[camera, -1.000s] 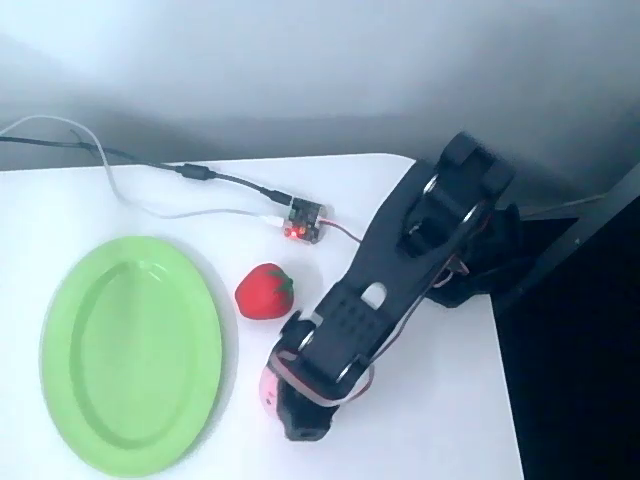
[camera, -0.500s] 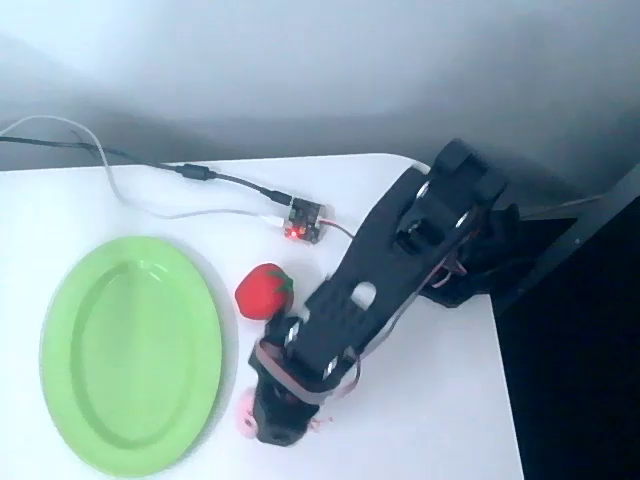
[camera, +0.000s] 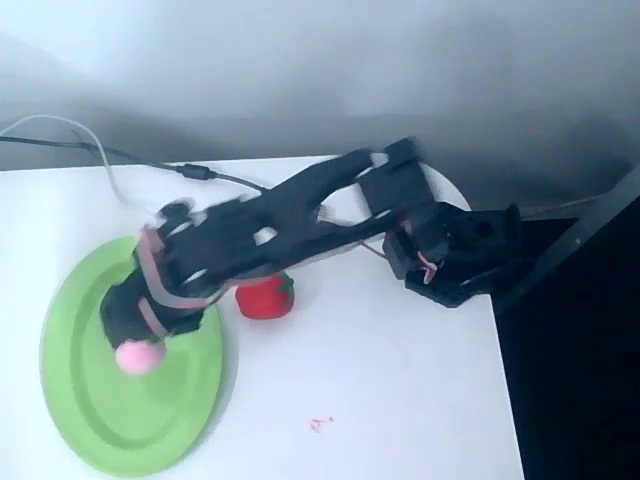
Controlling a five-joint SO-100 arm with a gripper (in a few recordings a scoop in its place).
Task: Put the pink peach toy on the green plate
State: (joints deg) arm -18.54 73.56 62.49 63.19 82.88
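- The near edge of my bench (camera: 400, 400) lies along the bottom of the overhead view, with a wide bare white stretch right of the green plate (camera: 90, 420); a tiny red speck (camera: 320, 424) sits there.
- The plate lies at the near left, its oval rim close to the bench's left edge.
- My gripper (camera: 135, 345) hangs over the plate's middle, closed on the pink peach toy (camera: 138, 356), which pokes out below it; whether the toy touches the plate I cannot tell.
- A red strawberry toy (camera: 265, 297) sits just beside the plate's right rim, under my arm.
- Further back, cables (camera: 120, 165) run along the far edge.
- The bench's right edge drops to dark floor beside my base.
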